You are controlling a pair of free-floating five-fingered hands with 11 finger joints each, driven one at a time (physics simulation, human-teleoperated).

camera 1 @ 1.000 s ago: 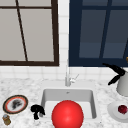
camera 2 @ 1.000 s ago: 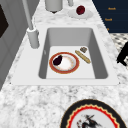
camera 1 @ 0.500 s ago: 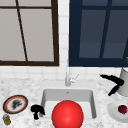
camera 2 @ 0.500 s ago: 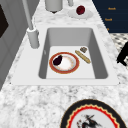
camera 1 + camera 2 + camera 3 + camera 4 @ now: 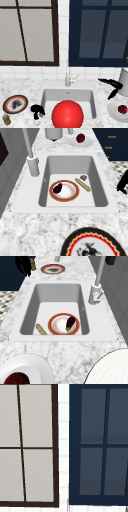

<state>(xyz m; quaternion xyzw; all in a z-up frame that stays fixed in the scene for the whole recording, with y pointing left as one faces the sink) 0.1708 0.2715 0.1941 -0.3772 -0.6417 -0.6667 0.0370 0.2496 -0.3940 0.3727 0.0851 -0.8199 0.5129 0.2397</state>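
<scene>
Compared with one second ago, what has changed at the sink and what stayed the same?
The right hand came down and leftward, from above the white container to beside it, over the counter; its fingers are straight and hold nothing. The left hand stayed, curled, at the sink's front left corner. The plate with the eggplant and the red ball did not move.

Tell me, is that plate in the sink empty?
No. The plate lying flat in the sink carries a dark eggplant on one side.
</scene>
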